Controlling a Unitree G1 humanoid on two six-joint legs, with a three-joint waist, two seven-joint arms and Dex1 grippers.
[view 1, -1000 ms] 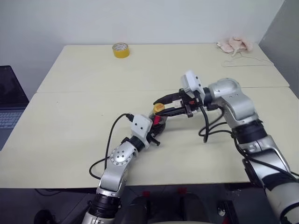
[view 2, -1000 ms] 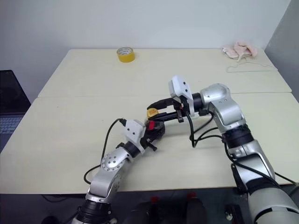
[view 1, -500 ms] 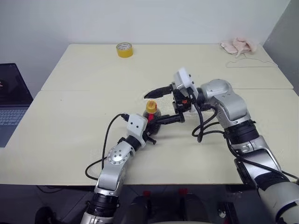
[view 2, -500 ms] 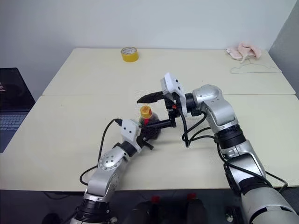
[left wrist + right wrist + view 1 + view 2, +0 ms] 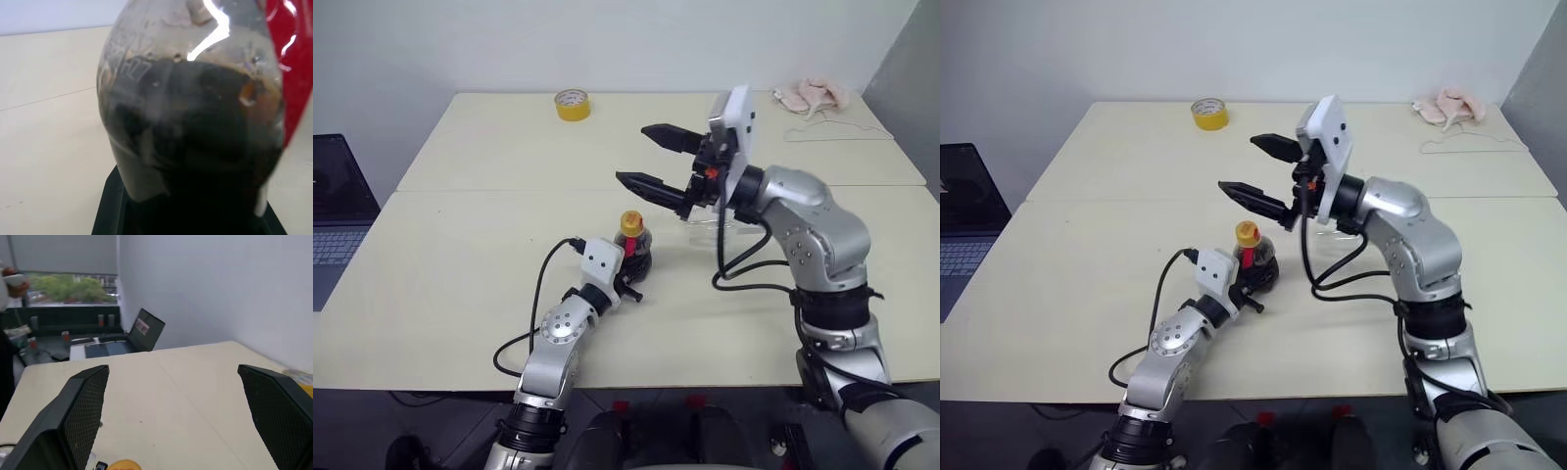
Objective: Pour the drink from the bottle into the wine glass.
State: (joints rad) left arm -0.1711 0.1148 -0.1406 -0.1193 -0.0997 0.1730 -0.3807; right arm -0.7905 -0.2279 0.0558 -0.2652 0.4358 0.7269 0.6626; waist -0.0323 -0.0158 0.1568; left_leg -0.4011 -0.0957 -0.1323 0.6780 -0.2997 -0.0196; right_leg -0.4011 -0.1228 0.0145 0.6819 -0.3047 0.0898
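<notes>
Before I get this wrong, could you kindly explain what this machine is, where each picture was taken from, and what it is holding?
It is a two-armed humanoid robot. Two pictures look down from its head; the others come from a camera on each wrist. The left gripper is shut on a small clear plastic bottle of dark drink, orange cap on, standing on the cream table. The right gripper is open and empty above it. A clear wine glass stands partly behind the right arm. A yellow tape roll, pink cloth and laptop sit farther out.

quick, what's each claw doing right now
Left claw: shut on the bottle.
Right claw: open, empty, raised above the bottle.
</notes>
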